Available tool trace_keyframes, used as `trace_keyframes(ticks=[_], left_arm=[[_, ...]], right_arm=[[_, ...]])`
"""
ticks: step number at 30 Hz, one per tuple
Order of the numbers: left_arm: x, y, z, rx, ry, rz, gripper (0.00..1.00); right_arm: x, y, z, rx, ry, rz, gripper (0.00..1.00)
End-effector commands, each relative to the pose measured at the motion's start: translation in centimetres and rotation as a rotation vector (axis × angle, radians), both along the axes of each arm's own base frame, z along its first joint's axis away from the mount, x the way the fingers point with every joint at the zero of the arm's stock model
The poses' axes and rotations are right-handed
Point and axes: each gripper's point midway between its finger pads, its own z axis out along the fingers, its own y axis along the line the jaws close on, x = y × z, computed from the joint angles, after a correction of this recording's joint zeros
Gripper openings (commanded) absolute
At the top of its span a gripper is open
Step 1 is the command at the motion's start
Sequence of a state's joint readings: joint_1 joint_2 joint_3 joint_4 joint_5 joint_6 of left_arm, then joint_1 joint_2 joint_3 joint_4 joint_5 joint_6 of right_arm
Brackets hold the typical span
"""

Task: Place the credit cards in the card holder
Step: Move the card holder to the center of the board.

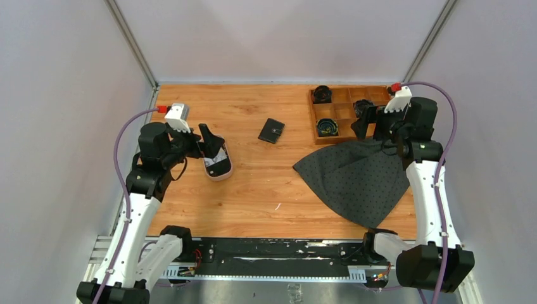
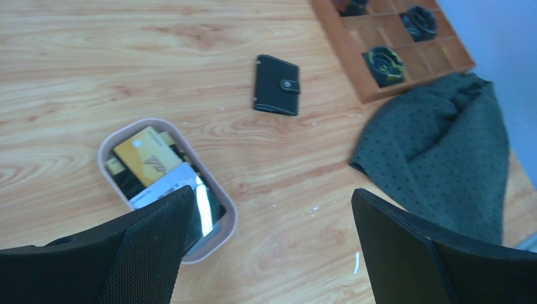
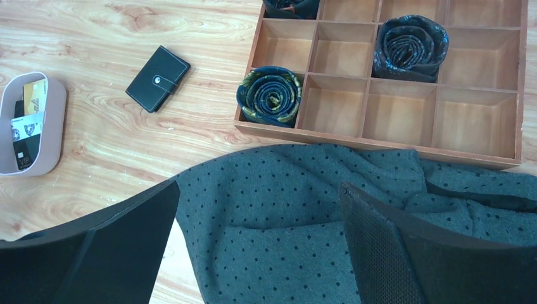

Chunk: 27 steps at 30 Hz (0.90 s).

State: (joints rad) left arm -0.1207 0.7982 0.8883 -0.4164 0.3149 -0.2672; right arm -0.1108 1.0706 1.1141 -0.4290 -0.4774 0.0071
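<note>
While both arms stand with jaws spread wide and nothing between them, no part of the task is yet done. The credit cards [image 2: 149,158] lie stacked in an oval tray [image 2: 231,218] on the left side of the table [image 1: 253,196], a gold card uppermost with white and black ones under it. The left gripper [image 2: 271,193] hovers over the far end of that tray, one finger overlapping its rim in the wrist view. The tray's long axis, and the cards with it, runs obliquely to the line between the fingers. The card holder [image 1: 271,130] lies closed, its snap tab apparently fastened, on bare wood beyond and to the right of the tray, well apart from it. The right gripper [image 3: 259,187] hangs over a dotted grey cloth [image 1: 361,177] beside the wooden compartment box [image 1: 345,95], farther from both task items. In my judgement the left arm is the nearer to the cards and should take them, and the holder needs opening first.
</note>
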Motion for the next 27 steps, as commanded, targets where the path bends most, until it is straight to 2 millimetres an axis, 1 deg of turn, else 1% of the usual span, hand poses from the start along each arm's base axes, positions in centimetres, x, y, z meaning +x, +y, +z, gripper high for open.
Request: trace_keyframes(ticks=[1, 5, 7, 8, 10, 12, 14, 15, 17, 18, 20, 22, 25, 27], left_arm=[[-0.3, -2.7, -0.4, -0.083, 0.012, -0.148, 1.00], [-0.3, -3.7, -2.8, -0.082, 0.083, -0.164, 1.00], [-0.6, -5.0, -4.0, -0.012, 0.098, -0.180, 1.00], [-1.1, -6.2, -4.7, 0.040, 0.102, -0.207, 1.00], [-1.4, -7.5, -5.9, 0.122, 0.117, -0.211, 1.00], [-1.7, -8.7, -7.4, 0.176, 0.144, -0.218, 1.00], [-1.7, -9.5, -8.5, 0.206, 0.156, -0.215, 1.00], [-1.6, -9.9, -8.8, 0.210, 0.158, -0.213, 1.00], [-1.6, -10.8, -9.7, 0.203, 0.168, -0.226, 1.00], [-1.5, -11.2, -9.9, 0.192, 0.168, -0.228, 1.00], [-1.4, -11.8, -10.6, 0.163, 0.174, -0.228, 1.00], [-1.4, -12.4, -11.2, 0.120, 0.175, -0.234, 1.00], [-1.4, -13.1, -11.7, 0.043, 0.162, -0.231, 1.00], [-1.5, -13.1, -12.4, 0.017, 0.172, -0.216, 1.00]], right_arm=[[0.6, 0.4, 1.4, 0.012, -0.041, 0.006, 1.00], [0.9, 1.3, 2.0, 0.019, -0.077, 0.070, 1.00], [1.3, 1.8, 2.3, 0.024, -0.108, 0.102, 1.00], [1.5, 2.3, 2.4, 0.032, -0.122, 0.126, 1.00], [1.6, 3.5, 2.6, 0.020, -0.154, 0.206, 1.00], [1.1, 5.6, 2.2, 0.003, -0.175, 0.348, 1.00], [-0.4, 7.9, 1.0, -0.022, -0.178, 0.524, 1.00], [-1.4, 9.7, 0.3, -0.027, -0.185, 0.628, 1.00], [-3.0, 11.5, -1.6, -0.025, -0.153, 0.747, 1.00], [-3.8, 12.1, -2.3, -0.011, -0.152, 0.802, 1.00], [-4.7, 12.7, -4.2, 0.031, -0.114, 0.849, 1.00], [-5.2, 13.0, -5.3, 0.078, -0.071, 0.861, 1.00], [-5.7, 13.3, -6.2, 0.117, -0.038, 0.878, 1.00], [-5.6, 13.3, -6.6, 0.119, -0.026, 0.873, 1.00]])
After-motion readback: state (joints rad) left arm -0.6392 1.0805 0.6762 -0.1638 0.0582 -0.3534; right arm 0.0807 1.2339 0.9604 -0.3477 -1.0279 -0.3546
